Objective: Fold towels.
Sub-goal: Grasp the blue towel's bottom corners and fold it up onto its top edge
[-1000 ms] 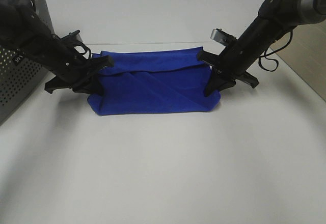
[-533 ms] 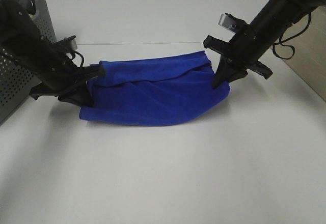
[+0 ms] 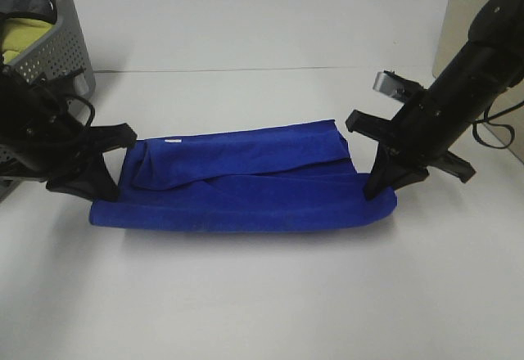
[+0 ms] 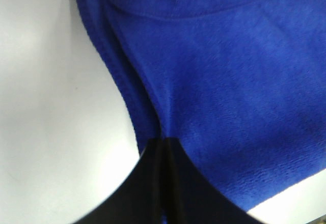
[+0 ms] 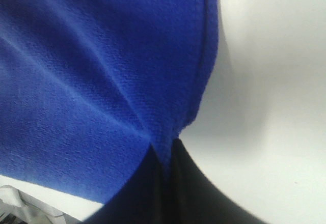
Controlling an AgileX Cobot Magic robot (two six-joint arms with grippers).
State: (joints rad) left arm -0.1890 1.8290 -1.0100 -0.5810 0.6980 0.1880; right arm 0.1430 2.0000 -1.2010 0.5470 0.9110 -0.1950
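A blue towel (image 3: pixel 246 182) lies stretched out long across the white table, folded on itself with a loose flap on top. My left gripper (image 3: pixel 105 190) is shut on the towel's left end; the left wrist view shows its black fingers (image 4: pixel 165 183) pinched on the blue cloth (image 4: pixel 224 81). My right gripper (image 3: pixel 378 190) is shut on the towel's right end; the right wrist view shows its black fingers (image 5: pixel 163 188) pinched on the cloth's edge (image 5: pixel 102 71). Both ends are held above the table.
A grey perforated basket (image 3: pixel 57 45) with a yellow-green cloth (image 3: pixel 18 34) inside stands at the far left. A beige object (image 3: pixel 467 16) stands at the back right. Cables hang off the right arm (image 3: pixel 467 90).
Both grippers have moved apart and toward the front, pulling the towel's near edge taut above the table.
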